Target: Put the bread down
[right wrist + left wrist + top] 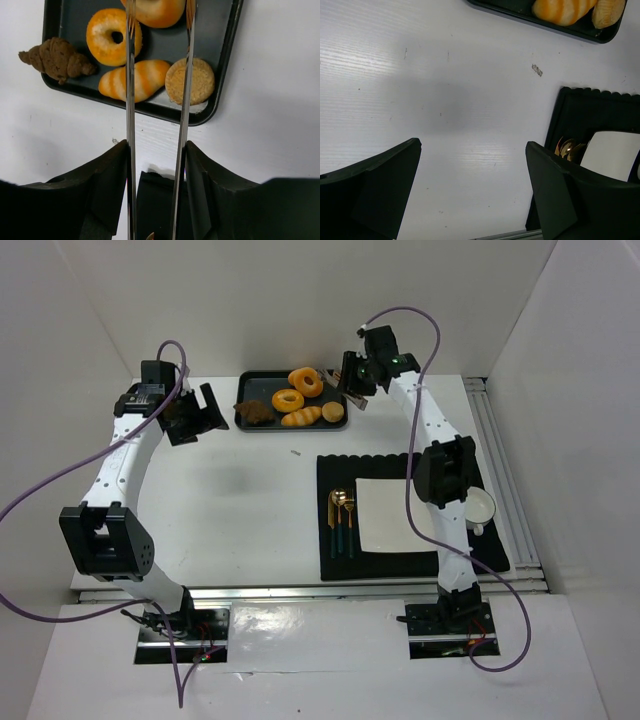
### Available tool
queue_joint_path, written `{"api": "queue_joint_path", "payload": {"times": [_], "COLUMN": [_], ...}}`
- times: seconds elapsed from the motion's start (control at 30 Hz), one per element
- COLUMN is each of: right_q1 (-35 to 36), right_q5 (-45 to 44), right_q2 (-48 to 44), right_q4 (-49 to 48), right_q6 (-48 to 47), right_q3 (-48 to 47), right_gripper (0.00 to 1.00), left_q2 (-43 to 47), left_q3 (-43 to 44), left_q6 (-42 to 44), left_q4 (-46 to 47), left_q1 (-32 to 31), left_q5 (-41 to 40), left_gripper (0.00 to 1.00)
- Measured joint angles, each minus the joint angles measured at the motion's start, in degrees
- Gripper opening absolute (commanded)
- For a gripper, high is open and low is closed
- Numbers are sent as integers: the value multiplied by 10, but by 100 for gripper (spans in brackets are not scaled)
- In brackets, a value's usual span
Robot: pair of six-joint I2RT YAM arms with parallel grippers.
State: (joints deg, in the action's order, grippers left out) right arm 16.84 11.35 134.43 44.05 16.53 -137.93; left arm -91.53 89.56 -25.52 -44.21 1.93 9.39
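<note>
Right claw (155,150) pinches tongs (185,110), blades parted above the tray (220,30) at the table's far edge, seemingly targeting bread (152,80).

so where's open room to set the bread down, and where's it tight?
Free: the white plate is bare, cutlery on its left, a cup on its right. Open table lies between tray, placemat and the left arm. Crowded: the tray, nearly full, with the tongs over it.

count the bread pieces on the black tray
6: orange ring doughnut at back, another orange piece behind it, second orange doughnut nearer, brown croissant over left rim of black tray, striped long roll at front, round tan bun front right. The piece behind the back doughnut is partly hidden.
</note>
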Motion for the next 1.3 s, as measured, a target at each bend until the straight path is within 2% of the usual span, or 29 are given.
{"api": "queue_joint_path", "payload": {"times": [0.5, 0.7, 1.3], "right_q1": [0, 0, 0], "right_q5": [9, 4, 23], "right_q2": [16, 35, 104], "right_q4": [-17, -36, -81], "right_q6": [17, 19, 31], "right_q3": [0, 0, -25], "right_gripper": [55, 60, 60], "left_q2": [0, 0, -3], "left_q3": [-3, -3, -3], "left_q6": [0, 0, 0], "left_q4": [-2, -2, -3], "left_q1": [0, 0, 0], "left_q5": [-1, -1, -1], "left_gripper": [99, 99, 99]}}
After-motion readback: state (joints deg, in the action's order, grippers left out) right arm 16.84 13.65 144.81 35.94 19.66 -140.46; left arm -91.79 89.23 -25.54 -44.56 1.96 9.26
